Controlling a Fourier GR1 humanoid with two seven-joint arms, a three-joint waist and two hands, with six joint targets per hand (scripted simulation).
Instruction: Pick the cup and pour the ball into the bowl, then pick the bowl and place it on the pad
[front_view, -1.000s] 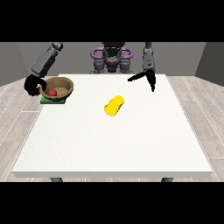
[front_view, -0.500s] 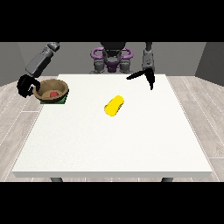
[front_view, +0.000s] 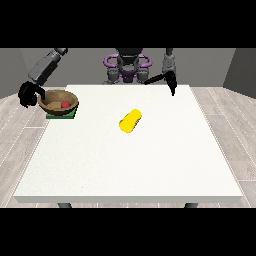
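Placing step appears nearly done: the bowl (front_view: 58, 101), ball (front_view: 65, 104) inside, sits on the pad (front_view: 61, 115) at the bench's (front_view: 130, 165) ten o'clock, the hand at the view's left (front_view: 28, 94) curled at its rim, the other hand (front_view: 169, 81) hanging released; next move calls for letting go.

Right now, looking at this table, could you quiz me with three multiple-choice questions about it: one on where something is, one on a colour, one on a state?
1. Where is the bowl?
A. on the green pad at the table's far corner, view's left
B. in the middle of the table
C. on the floor

2. What colour is the ball in the bowl?
A. blue
B. red
C. white

3. How does the yellow cup lie?
A. upright
B. stacked in the bowl
C. on its side

Answers:
1. A, since green pad edges show under the bowl.
2. B, a red ball shows inside the brown bowl.
3. C, the cup lies lengthwise on the table, away from the robot hand at the view's left and the robot hand at the view's right.
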